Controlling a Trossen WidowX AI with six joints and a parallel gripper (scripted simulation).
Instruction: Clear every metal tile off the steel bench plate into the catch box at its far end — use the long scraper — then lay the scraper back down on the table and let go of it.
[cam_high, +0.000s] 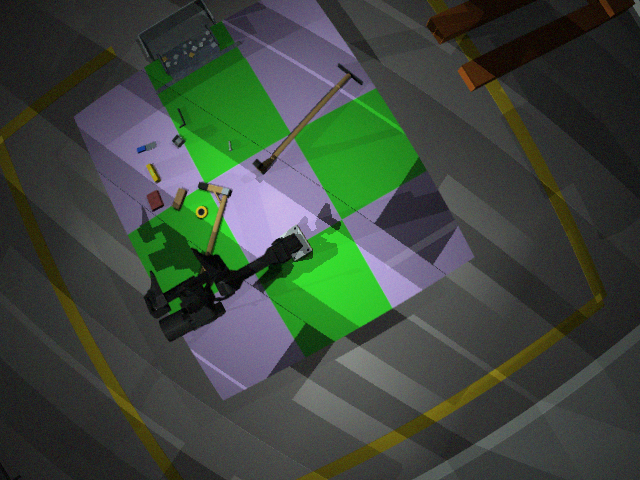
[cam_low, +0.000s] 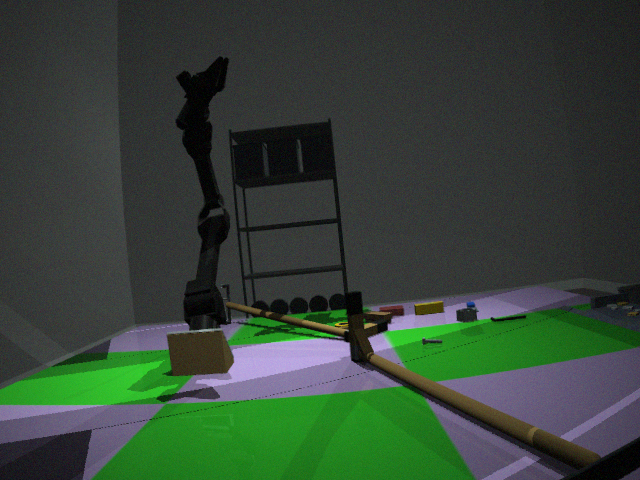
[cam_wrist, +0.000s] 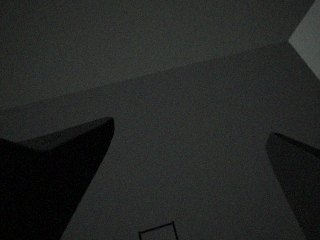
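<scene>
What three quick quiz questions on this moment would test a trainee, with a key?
1. True or false: the tool grips the long scraper.
2. Where do the small metal tiles lie? A) scattered on the checkered table B) in the catch box C) between the tool's fingers
3. Fill in: the arm points its tool ____, well above the table.

Key:
1. False. The fingers stand wide apart with nothing between them, and the scraper lies flat on the table.
2. B
3. Upward
</scene>
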